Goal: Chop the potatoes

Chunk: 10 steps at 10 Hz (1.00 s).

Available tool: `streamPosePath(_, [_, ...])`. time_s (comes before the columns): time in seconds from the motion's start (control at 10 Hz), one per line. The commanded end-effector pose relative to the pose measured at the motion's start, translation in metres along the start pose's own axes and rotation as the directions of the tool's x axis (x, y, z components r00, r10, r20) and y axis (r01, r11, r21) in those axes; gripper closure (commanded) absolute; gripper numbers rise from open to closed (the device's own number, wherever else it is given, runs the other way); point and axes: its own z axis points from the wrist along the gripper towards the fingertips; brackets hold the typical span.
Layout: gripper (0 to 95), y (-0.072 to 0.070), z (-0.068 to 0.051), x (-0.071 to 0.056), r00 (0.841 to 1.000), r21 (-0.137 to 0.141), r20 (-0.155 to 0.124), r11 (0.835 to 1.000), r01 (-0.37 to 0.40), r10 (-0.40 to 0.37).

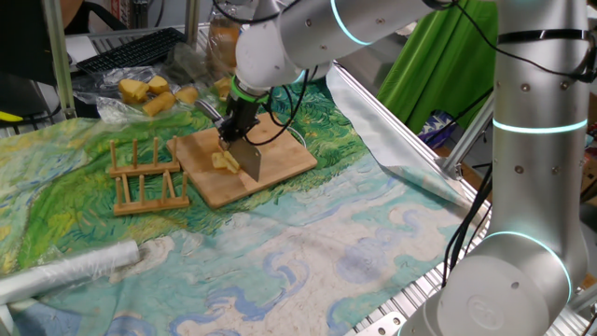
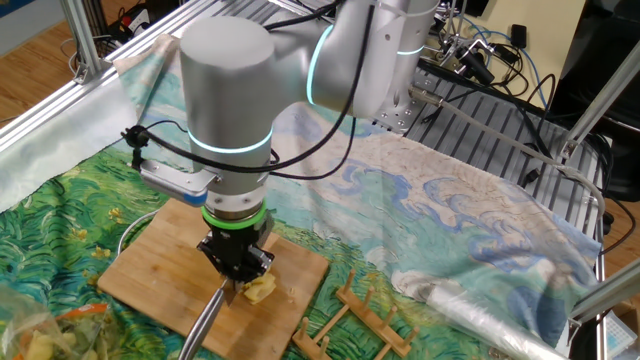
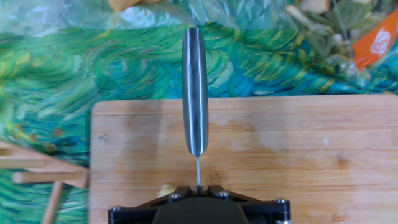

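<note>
The potatoes [image 1: 224,161] are a small pale-yellow cluster on the wooden cutting board [image 1: 284,161]. My gripper [image 1: 238,126] stands right over them, shut on a knife whose grey blade [image 1: 250,161] points down to the board beside the pieces. From the other side, the potatoes [image 2: 262,290] lie just under the gripper [image 2: 237,265], and the knife handle [image 2: 205,325] sticks out toward the camera. In the hand view the gripper [image 3: 198,186] clamps the thin blade spine, the handle [image 3: 194,93] runs away from it, and only a sliver of potato [image 3: 166,188] shows.
A wooden rack [image 1: 145,177] stands left of the board. A plastic bag with yellow chunks [image 1: 149,93] lies at the back left. A roll of clear film [image 1: 65,271] lies at the front left. A bag of vegetable scraps [image 3: 336,31] sits beyond the board [image 3: 311,143].
</note>
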Motion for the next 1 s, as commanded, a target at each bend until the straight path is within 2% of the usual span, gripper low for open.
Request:
streamPosePath(0.1, [95.0, 0.000, -0.004, 0.000, 1.000, 0.006, 0.002, 1.000, 0.003, -0.003])
streamPosePath(0.6, [95.0, 0.000, -0.024, -0.008, 1.000, 0.017, -0.023, 1.000, 0.018, -0.018])
streamPosePath(0.7, [95.0, -0.002, -0.031, -0.009, 0.999, 0.031, -0.026, 0.999, 0.032, -0.031])
streamPosePath(1.0, [95.0, -0.011, -0.042, -0.009, 0.998, 0.037, -0.025, 0.998, 0.051, -0.050])
